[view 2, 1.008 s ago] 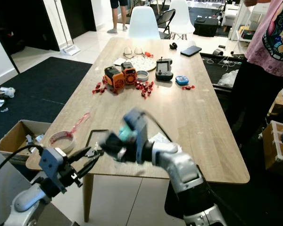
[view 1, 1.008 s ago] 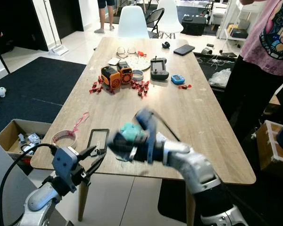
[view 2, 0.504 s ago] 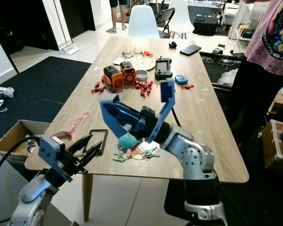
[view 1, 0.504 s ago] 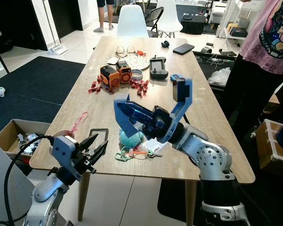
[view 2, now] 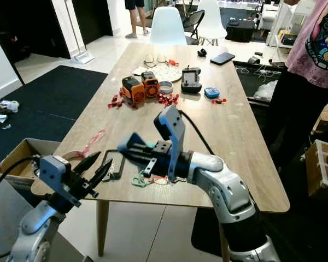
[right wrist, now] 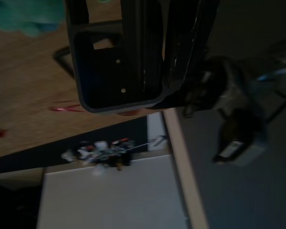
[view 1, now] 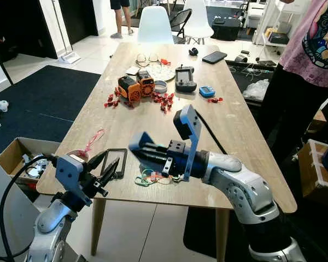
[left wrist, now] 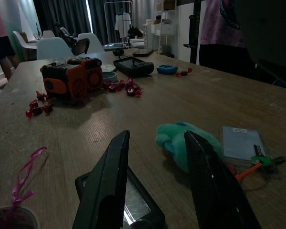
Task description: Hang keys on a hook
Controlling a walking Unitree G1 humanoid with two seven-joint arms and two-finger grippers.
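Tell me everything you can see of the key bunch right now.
The key bunch lies flat on the wooden table near its front edge. It has a teal plush fob, a clear card holder, a small green key, an orange strap and a green ring. The right gripper hovers right over it, without touching it. The left gripper, open, points at it from beside the table.

A long wooden table point(view 1: 229, 142) runs away from the robot, and near its front edge lies a bunch of keys with a teal plush fob and a clear card holder point(left wrist: 214, 148), just right of a flat black rectangular frame point(view 1: 114, 162). Left of the frame – at the table's corner – sits a roll of tape with a pink ribbon point(view 1: 78, 156). Farther back lie two orange boxy devices point(view 1: 135, 86) among scattered red sweets point(view 1: 165, 101) (a black handheld controller point(view 1: 185, 78) to their right), and a white chair point(view 1: 155, 25) stands behind the far end.
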